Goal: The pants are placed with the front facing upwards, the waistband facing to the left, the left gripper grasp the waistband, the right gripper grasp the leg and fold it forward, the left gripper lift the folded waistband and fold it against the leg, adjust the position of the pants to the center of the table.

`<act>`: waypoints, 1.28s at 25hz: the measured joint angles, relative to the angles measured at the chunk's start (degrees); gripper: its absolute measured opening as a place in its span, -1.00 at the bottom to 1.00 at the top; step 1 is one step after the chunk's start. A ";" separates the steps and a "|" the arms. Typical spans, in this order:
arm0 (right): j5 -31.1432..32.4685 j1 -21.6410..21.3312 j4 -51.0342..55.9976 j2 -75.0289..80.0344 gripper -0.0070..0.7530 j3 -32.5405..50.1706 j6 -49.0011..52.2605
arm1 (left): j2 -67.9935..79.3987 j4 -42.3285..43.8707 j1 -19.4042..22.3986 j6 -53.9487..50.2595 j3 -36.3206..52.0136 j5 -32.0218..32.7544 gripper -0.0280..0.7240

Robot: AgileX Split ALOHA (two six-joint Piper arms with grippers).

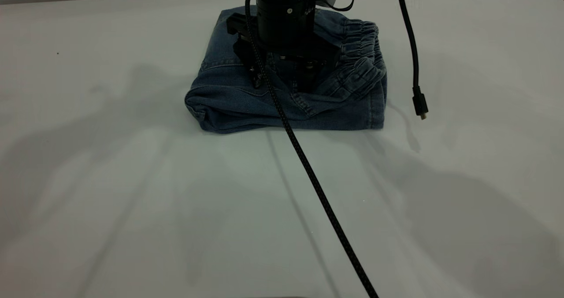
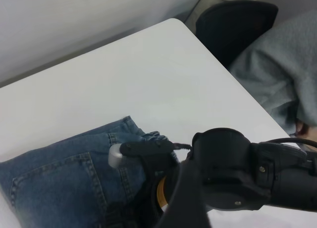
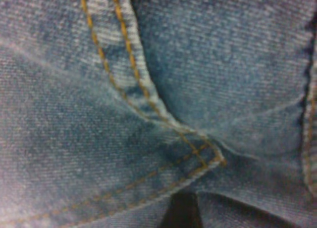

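1. The pants (image 1: 246, 99) lie folded into a compact bundle on the white bench (image 1: 132, 201), toward its far side, with the gathered waistband (image 1: 363, 55) at the bundle's right in the exterior view. Both folds look done, so I judge the step in hand is the last one: pressing the fold flat.
2. One black tool (image 1: 282, 75) is pressed down onto the top of the bundle, arm straight above it. The right wrist view shows nothing but denim and orange seam stitching close up, so this looks like the right tool. Its fingers are apart.
3. The left tool itself isn't visible in any view; its wrist camera looks down on the denim and the other arm from above.
4. To do this well, keep steady downward pressure and lift away slowly so the layers stay as one.
5. Risk: the top layer may slide over the lower one and undo the fold. The braided cable (image 1: 308, 170) trailing across the bench could also snag.
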 joint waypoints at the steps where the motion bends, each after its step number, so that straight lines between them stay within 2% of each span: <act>1: 0.60 0.00 -0.93 0.11 0.41 -1.10 -1.08 | 0.00 0.00 0.00 0.00 0.00 0.00 0.62; 6: 1.50 -0.05 -1.27 -0.22 0.41 -9.96 -15.39 | 0.00 0.00 0.00 0.00 0.00 0.00 0.62; 11: 2.04 -0.05 4.48 -4.39 0.41 -19.88 -37.64 | -1.00 0.22 0.00 0.00 0.00 0.45 0.62; 16: 2.86 -0.05 13.45 -11.81 0.41 -21.63 -53.63 | -7.33 2.27 0.00 -0.30 0.00 3.70 0.62; 25: 3.63 0.01 14.87 -24.30 0.41 -21.63 -61.24 | -22.52 17.57 0.00 -9.89 0.00 15.32 0.62; 32: 4.10 0.01 10.29 -35.61 0.41 -21.06 -61.94 | -34.86 26.61 0.00 -16.54 0.00 15.35 0.62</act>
